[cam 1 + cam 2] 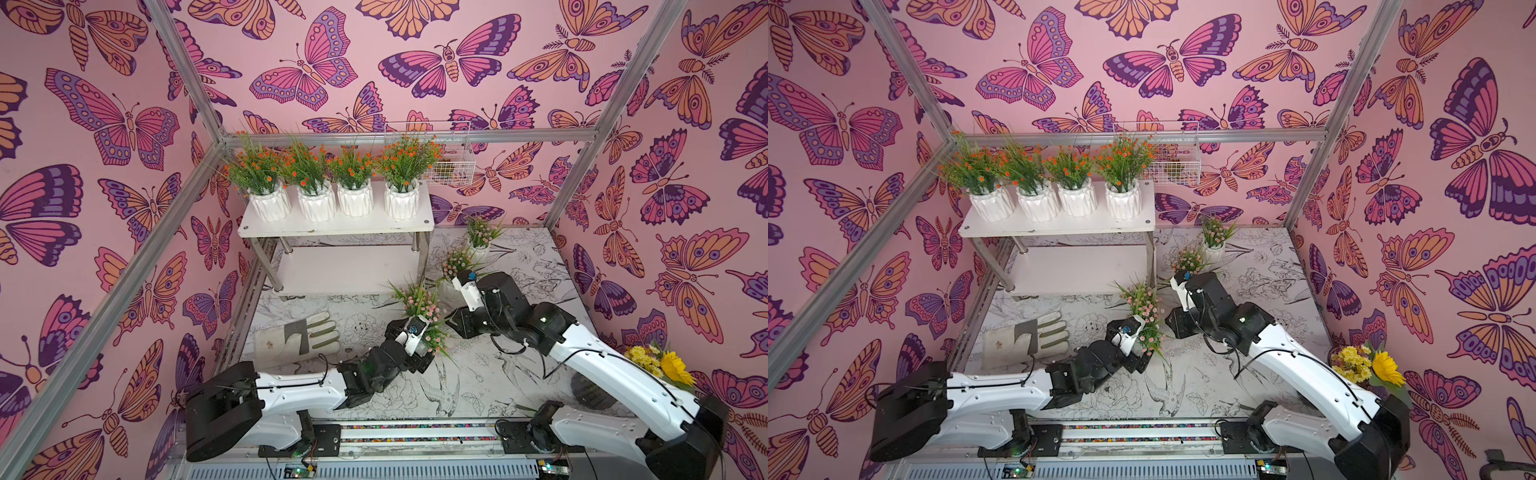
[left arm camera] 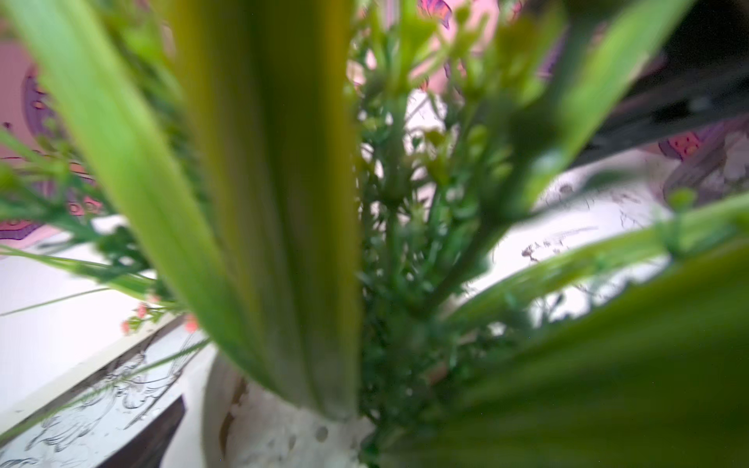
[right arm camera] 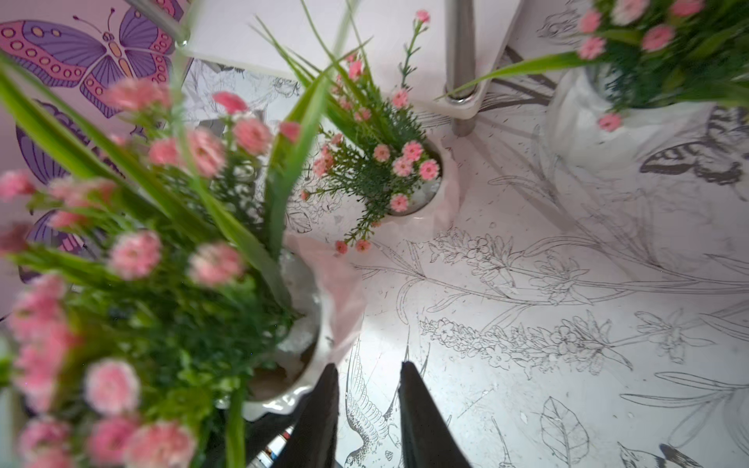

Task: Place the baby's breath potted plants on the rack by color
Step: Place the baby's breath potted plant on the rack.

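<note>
The white rack (image 1: 332,226) carries four orange baby's breath potted plants (image 1: 316,183) in a row on its top tier; its lower tier (image 1: 345,270) is bare. In both top views my left gripper (image 1: 430,347) is buried in the foliage of a pink plant (image 1: 417,301). The left wrist view is filled by its leaves (image 2: 275,202) and gravel-topped pot (image 2: 283,437). In the right wrist view this pot (image 3: 300,385) hangs over the table with a dark gripper under it. My right gripper (image 3: 369,366) is open beside its rim, gripping nothing. Two more pink plants (image 1: 455,262) (image 1: 480,235) stand right of the rack.
A grey-and-white work glove (image 1: 299,336) lies on the table behind my left arm. A yellow sunflower bunch (image 1: 665,365) sits at the right edge behind my right arm. A white wire basket (image 1: 449,162) hangs on the back wall. Metal frame posts border the table.
</note>
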Available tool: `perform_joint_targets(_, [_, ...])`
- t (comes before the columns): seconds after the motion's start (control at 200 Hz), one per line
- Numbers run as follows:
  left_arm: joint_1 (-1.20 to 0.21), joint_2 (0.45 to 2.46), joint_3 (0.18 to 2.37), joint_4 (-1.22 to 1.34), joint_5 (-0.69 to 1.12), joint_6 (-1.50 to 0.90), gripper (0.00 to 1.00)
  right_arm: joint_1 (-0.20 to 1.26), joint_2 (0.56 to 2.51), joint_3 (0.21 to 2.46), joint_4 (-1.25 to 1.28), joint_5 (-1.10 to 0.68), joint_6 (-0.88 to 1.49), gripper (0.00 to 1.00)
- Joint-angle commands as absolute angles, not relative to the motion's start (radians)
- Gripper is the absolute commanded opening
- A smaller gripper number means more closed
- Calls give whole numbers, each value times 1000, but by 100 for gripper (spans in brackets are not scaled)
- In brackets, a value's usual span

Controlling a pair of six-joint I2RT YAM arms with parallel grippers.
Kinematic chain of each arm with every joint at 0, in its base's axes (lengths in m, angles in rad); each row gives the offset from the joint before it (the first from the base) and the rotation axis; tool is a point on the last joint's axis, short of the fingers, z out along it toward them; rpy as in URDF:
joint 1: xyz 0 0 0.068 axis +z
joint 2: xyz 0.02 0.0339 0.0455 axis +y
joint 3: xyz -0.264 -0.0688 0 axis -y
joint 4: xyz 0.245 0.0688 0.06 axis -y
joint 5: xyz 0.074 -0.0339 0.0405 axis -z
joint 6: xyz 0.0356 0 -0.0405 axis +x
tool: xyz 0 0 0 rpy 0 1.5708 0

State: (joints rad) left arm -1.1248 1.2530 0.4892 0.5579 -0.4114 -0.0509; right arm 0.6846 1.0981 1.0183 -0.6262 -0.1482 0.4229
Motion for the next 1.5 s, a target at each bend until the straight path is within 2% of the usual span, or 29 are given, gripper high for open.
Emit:
perform_joint_targets(0.0, [-1099, 1183, 500, 567, -424, -71, 48, 646, 1032, 999, -652, -90, 439, 29])
perform_joint_targets(0.28, [-981, 1075, 504, 441, -416, -96, 48, 567, 934, 985, -687, -58, 431, 32])
perform_joint_targets(0.606, [-716, 1057, 508, 419, -337, -138, 46, 558, 940, 980, -684, -58, 431, 32])
perform_joint_targets(1.077, [-354, 1324, 547, 694, -222, -157, 42, 555, 932, 955, -700, -50, 425, 32])
perform_joint_targets(1.497, [-199, 1560, 582, 968, -312, -151, 41, 554, 899, 922, -709, -33, 430, 32])
